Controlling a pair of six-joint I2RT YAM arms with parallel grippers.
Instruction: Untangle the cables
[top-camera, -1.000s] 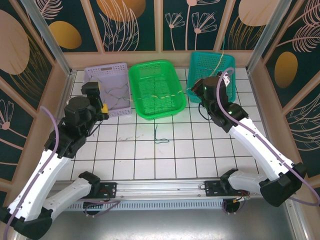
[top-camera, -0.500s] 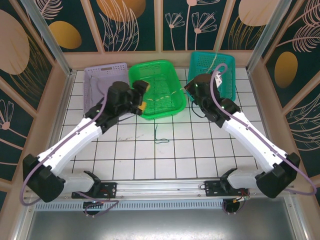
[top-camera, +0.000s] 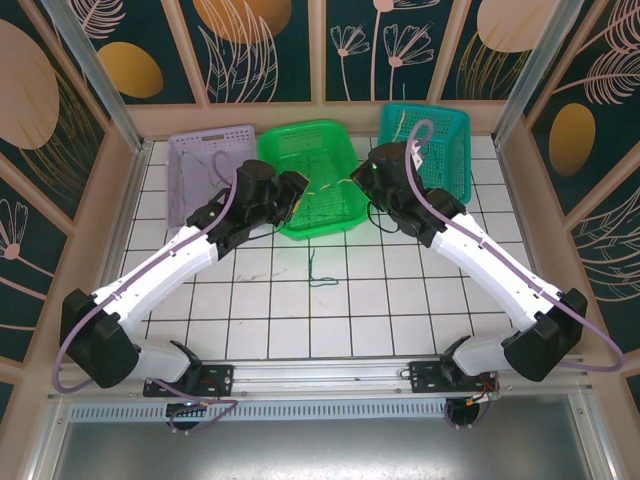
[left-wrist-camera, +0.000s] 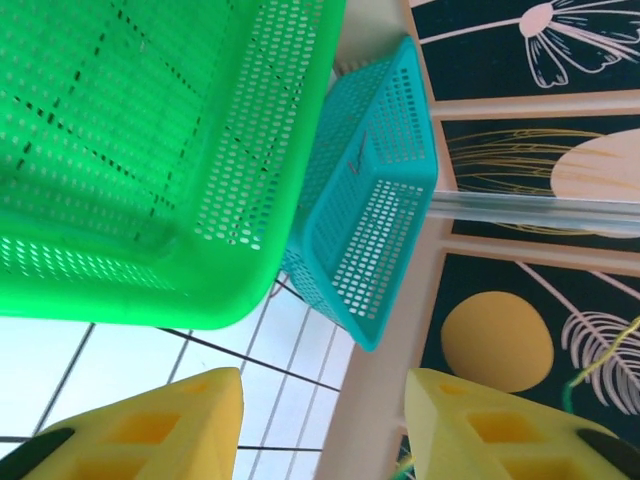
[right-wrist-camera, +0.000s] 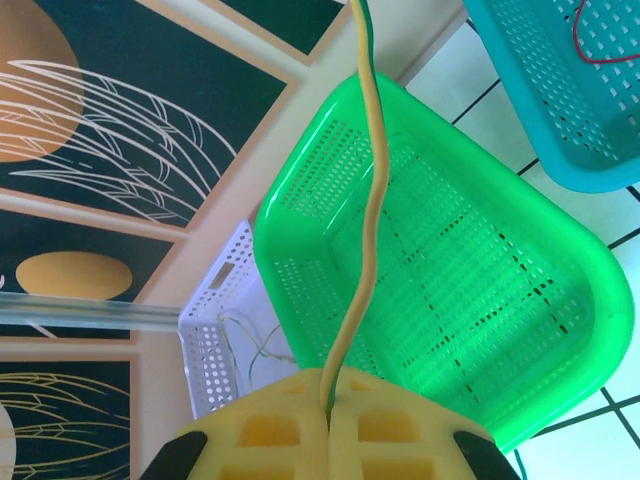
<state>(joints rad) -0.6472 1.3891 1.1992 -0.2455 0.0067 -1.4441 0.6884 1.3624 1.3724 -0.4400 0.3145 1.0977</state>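
White tiled table (top-camera: 400, 300); both arms reach over the green basket (top-camera: 305, 128) at the back.
Right gripper (right-wrist-camera: 328, 385) is clamped on a yellow cable (right-wrist-camera: 372, 200) that runs up above that basket. Left gripper (left-wrist-camera: 325, 388) has its jaws apart with a yellow-green cable between them. A green cable (top-camera: 317, 271) lies loose on the tiles.

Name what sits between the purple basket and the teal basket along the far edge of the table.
The green basket sits between the purple basket and the teal basket, as the top external view shows.
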